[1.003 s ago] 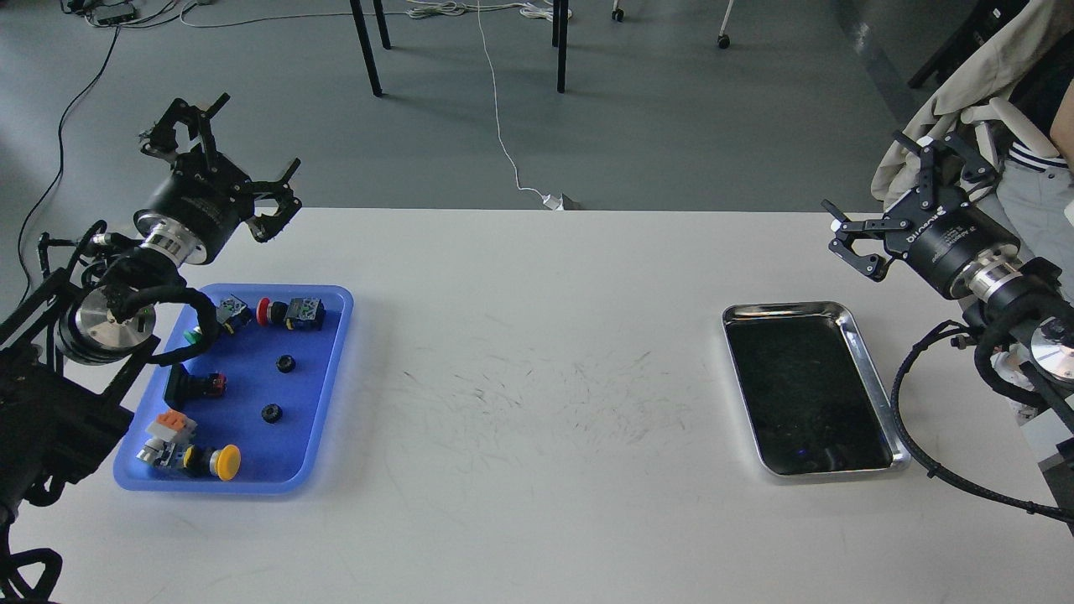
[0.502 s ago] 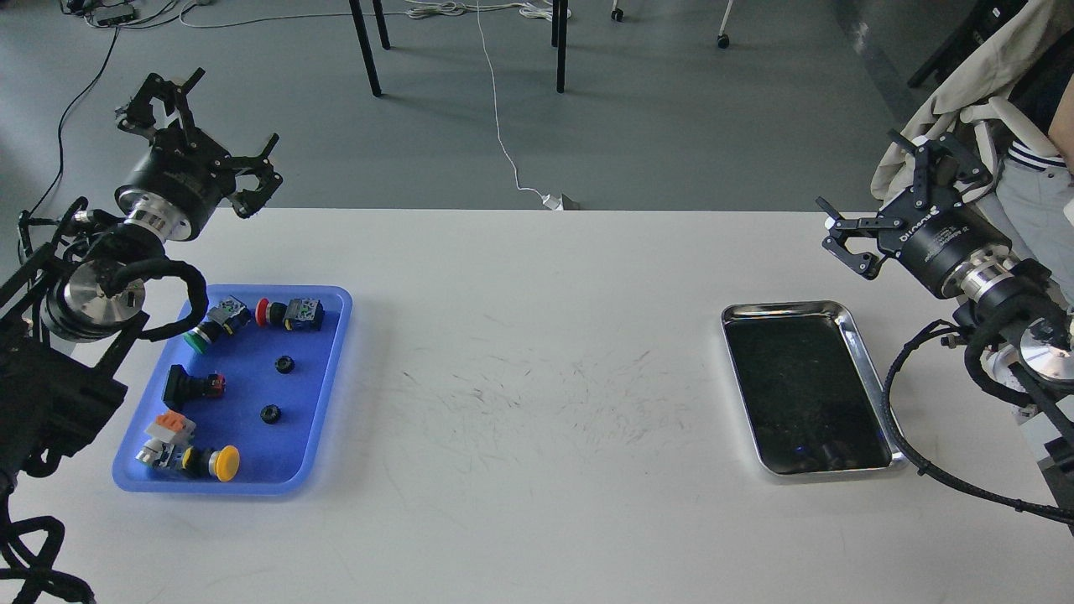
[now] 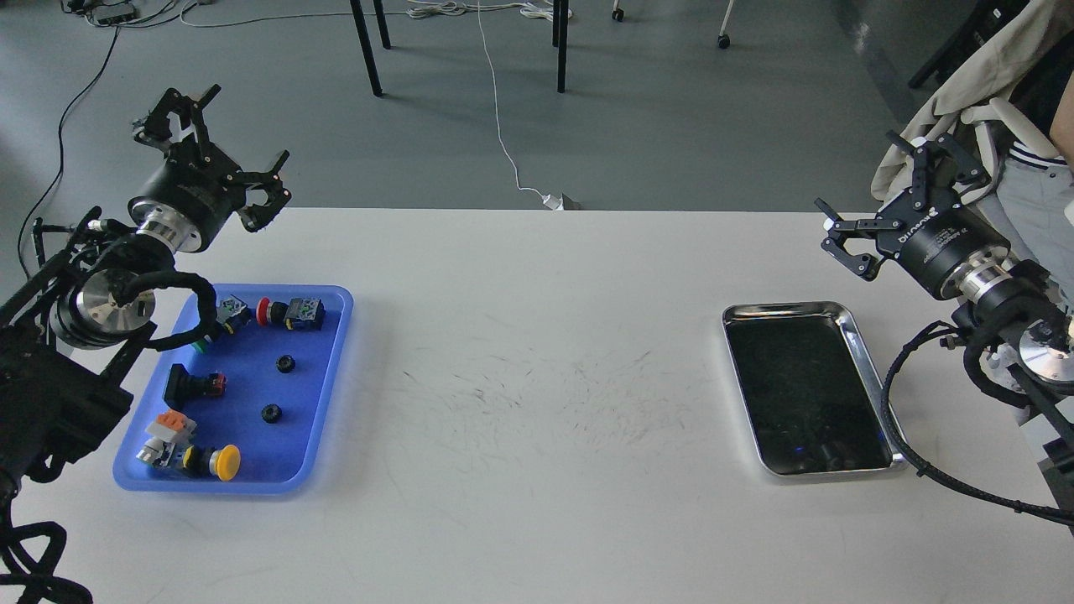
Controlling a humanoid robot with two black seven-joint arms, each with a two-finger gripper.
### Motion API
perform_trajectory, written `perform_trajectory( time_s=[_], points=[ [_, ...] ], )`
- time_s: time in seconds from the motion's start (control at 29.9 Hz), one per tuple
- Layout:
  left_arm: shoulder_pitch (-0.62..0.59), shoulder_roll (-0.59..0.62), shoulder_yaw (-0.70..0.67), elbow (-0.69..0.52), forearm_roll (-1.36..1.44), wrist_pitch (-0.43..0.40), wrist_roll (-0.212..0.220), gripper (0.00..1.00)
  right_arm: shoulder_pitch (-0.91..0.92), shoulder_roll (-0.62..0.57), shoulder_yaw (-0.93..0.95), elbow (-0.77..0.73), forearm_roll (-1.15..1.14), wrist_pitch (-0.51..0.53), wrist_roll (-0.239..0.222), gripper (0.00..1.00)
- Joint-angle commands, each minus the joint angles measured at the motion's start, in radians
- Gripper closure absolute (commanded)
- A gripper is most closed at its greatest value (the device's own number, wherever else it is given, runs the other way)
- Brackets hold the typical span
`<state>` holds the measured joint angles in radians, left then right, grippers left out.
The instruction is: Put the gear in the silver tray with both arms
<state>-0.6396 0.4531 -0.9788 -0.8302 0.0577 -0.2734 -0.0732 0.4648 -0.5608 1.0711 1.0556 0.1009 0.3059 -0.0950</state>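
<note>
Both arms are black with jointed housings; each wrist carries a polished silver ring; thick black cables loop beside them; the left gripper [image 3: 220, 138] and right gripper [image 3: 885, 197] are black open-frame claws; white lettering marks the right wrist housing.

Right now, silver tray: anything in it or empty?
Empty. The silver tray shows only its dark reflective bottom, no part inside. Both small black gears lie in the blue tray.
</note>
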Motion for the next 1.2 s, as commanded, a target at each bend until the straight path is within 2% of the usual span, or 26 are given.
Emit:
perform_trajectory(
  time_s=[0.0, 0.5, 0.74, 0.9, 1.04, 1.17],
  points=[
    [0.0, -0.001, 0.011, -0.004, -0.002, -0.004, 0.001, 0.01, 0.0, 0.001, 0.003, 0.001, 0.0, -0.001, 0.0, 0.01],
    [0.008, 0.045, 0.019, -0.039, 0.004, 0.011, 0.013, 0.02, 0.0, 0.001, 0.018, -0.009, 0.0, 0.001, 0.001, 0.01],
    [0.017, 0.226, 0.178, -0.24, 0.063, 0.049, 0.016, 0.02, 0.0, -0.001, 0.004, -0.013, 0.0, -0.001, 0.001, 0.01],
    [0.076, 0.395, 0.249, -0.492, 0.149, 0.048, 0.016, 0.02, -0.003, -0.002, -0.002, -0.011, -0.004, -0.002, 0.001, 0.01],
    [0.097, 0.547, 0.336, -0.703, 0.279, 0.053, 0.024, 0.02, -0.003, -0.002, -0.002, -0.011, -0.006, -0.002, 0.001, 0.01],
    [0.097, 0.631, 0.423, -0.8, 0.503, 0.051, 0.023, 0.02, -0.003, -0.002, -0.002, -0.008, -0.006, -0.002, 0.001, 0.01]
  ],
)
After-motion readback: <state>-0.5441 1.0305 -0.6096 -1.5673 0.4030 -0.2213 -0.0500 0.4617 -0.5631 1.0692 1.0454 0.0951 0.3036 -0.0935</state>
